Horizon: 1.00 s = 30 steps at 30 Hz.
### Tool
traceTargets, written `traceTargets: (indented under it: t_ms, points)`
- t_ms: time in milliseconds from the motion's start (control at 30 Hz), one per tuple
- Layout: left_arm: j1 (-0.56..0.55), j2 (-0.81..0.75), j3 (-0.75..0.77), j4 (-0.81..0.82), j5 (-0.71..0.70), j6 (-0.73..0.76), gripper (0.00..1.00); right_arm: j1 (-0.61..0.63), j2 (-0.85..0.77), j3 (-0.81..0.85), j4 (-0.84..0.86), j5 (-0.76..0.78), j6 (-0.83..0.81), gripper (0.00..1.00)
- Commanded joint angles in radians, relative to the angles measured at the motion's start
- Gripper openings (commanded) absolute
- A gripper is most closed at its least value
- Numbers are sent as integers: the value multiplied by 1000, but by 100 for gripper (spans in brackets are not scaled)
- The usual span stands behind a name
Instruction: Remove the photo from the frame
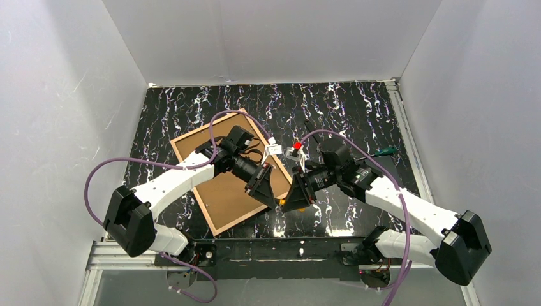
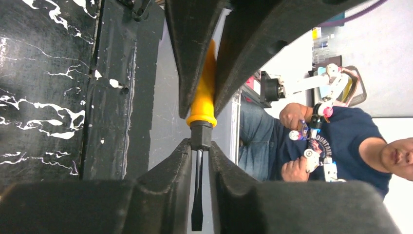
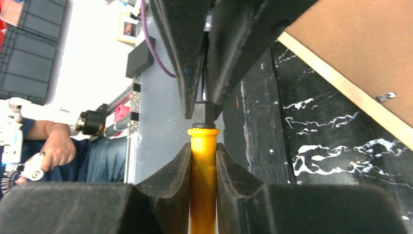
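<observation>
The frame lies face down at the table's left middle, showing the photo's brown fibreboard back (image 1: pixel 223 197) inside a pale rim (image 1: pixel 239 221). The print side is hidden. The back also shows in the right wrist view (image 3: pixel 360 44), with a metal clip (image 3: pixel 384 96). Both grippers meet above the frame's right corner, holding one yellow-handled screwdriver (image 1: pixel 282 203). My left gripper (image 1: pixel 265 188) (image 2: pixel 199 146) is shut on its black collar and shaft. My right gripper (image 1: pixel 295 194) (image 3: pixel 203 146) is shut on the yellow handle (image 3: pixel 203 185), seen in the left wrist view too (image 2: pixel 202 97).
A green-handled tool (image 1: pixel 385 152) lies at the right of the black marbled table (image 1: pixel 357 108). A small red-topped item (image 1: pixel 297 146) and a white tag (image 1: pixel 274 150) sit behind the grippers. White walls enclose three sides. A person (image 2: pixel 341 141) sits beyond the near edge.
</observation>
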Motion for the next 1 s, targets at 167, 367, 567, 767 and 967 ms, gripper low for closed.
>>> traceTargets:
  t_ms: [167,367,567,767,967]
  points:
    - [9,-98,-28,-13,-236,25,0,-3,-50,-40,74,322,124,47]
    - [69,-161,-113,269,-189,-190,0,-4,-169,-325,637,445,537,74]
    - [80,-150,-153,445,-146,-315,0,-4,-135,-408,950,504,738,78]
    - [85,-149,-166,482,-143,-346,0,-8,-142,-454,1064,571,823,71]
    - [89,-147,-171,523,-125,-375,0,-16,-160,-479,1074,601,835,54]
